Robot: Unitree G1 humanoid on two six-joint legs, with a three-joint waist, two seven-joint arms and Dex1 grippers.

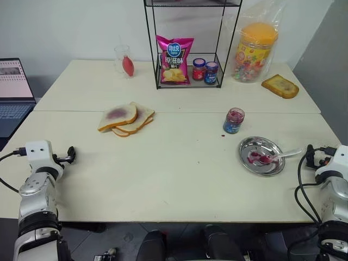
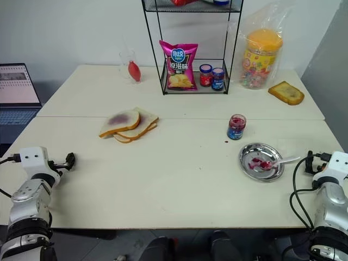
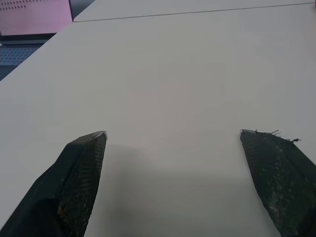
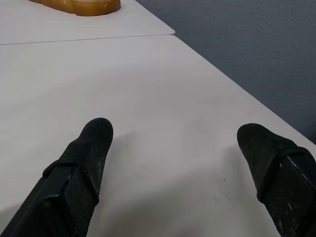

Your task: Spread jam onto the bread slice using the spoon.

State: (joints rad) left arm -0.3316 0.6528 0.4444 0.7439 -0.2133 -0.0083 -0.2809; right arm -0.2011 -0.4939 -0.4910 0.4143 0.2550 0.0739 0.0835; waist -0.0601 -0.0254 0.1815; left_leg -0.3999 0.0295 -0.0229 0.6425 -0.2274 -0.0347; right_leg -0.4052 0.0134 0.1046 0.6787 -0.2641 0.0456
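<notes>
The bread slice (image 1: 117,116), pale with a purple-red jam patch, lies left of centre on the table, leaning on two other slices (image 1: 138,119). The jam sits in a small clear jar (image 1: 234,120) with a blue label, right of centre. Just in front of the jar, the spoon (image 1: 278,156) rests in a round steel dish (image 1: 260,145), its red-stained bowl among jam smears and its handle pointing right. My left gripper (image 3: 173,133) hovers open and empty over the table's front left. My right gripper (image 4: 175,128) is open and empty at the front right edge, just right of the dish.
At the back stands a wire rack (image 1: 187,81) holding a pink chip bag (image 1: 174,60) and two lidded jars (image 1: 205,70). A bagged candy jar (image 1: 254,51), golden toast (image 1: 280,86) and a glass (image 1: 125,61) are also at the back. A laptop (image 1: 13,92) sits off the table's left.
</notes>
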